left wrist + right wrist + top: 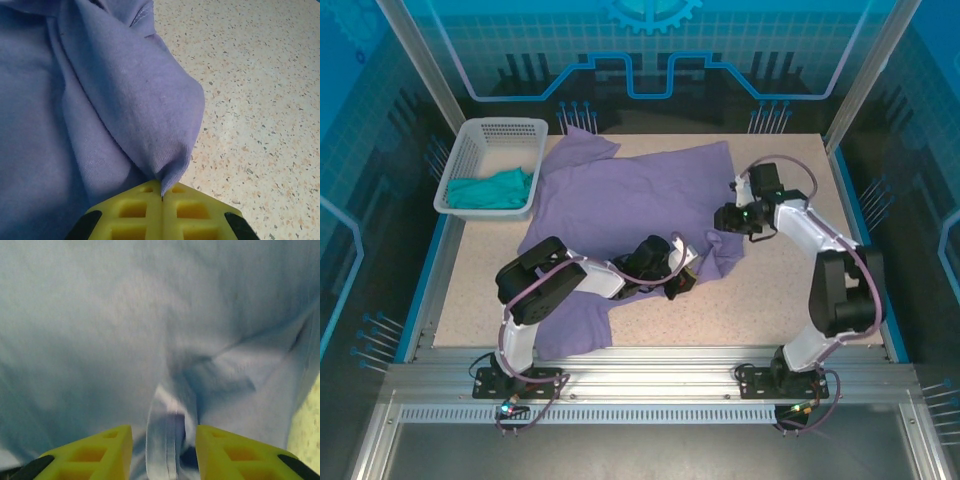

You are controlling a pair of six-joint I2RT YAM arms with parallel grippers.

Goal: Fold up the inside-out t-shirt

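The purple t-shirt [630, 190] lies rumpled across the tabletop [770, 300], with no tidy fold made yet. The left fingers [130, 210] are clamped on a pinch of its edge; the right fingers [100, 450] stand apart, straddling a loose ridge of cloth. Nearly all folding remains.

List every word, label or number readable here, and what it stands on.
None readable.
The lavender t-shirt shows plain cloth, no print or label facing the cameras.
The white basket, the teal garment in it and the speckled table bear no text.
The back wall has a gear graphic, no words.
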